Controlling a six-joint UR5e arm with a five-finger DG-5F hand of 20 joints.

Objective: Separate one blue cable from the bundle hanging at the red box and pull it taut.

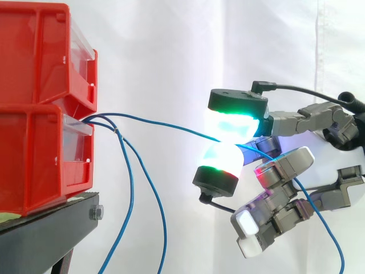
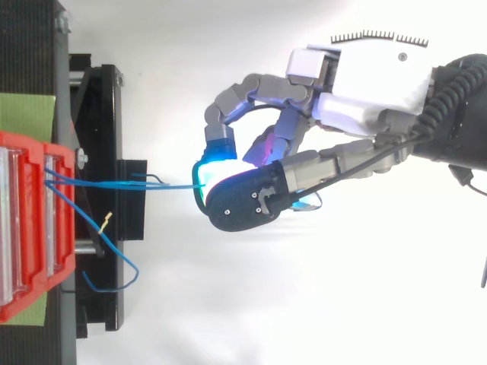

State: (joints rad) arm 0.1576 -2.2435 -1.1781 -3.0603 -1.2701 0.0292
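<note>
Two stacked red bins (image 1: pixel 40 108) stand on a black stand at the left. Thin blue cables come out of the gap between them. One blue cable (image 1: pixel 159 122) runs nearly straight to the right into my hand (image 1: pixel 285 165), where two glowing fingertips (image 1: pixel 231 128) pinch it. Its tail leaves the hand and drops at the lower right. The other blue cables (image 1: pixel 142 177) hang slack below the bins. In the top view the pinched cable (image 2: pixel 163 185) crosses from the bins (image 2: pixel 30 220) to the hand (image 2: pixel 358 99), while loose cables (image 2: pixel 114 255) loop beside the stand.
The black stand (image 1: pixel 51 228) carries the bins, with a bolt at its front corner. A white curtain fills the background. A green sheet (image 2: pixel 27 114) lies beside the bins in the top view.
</note>
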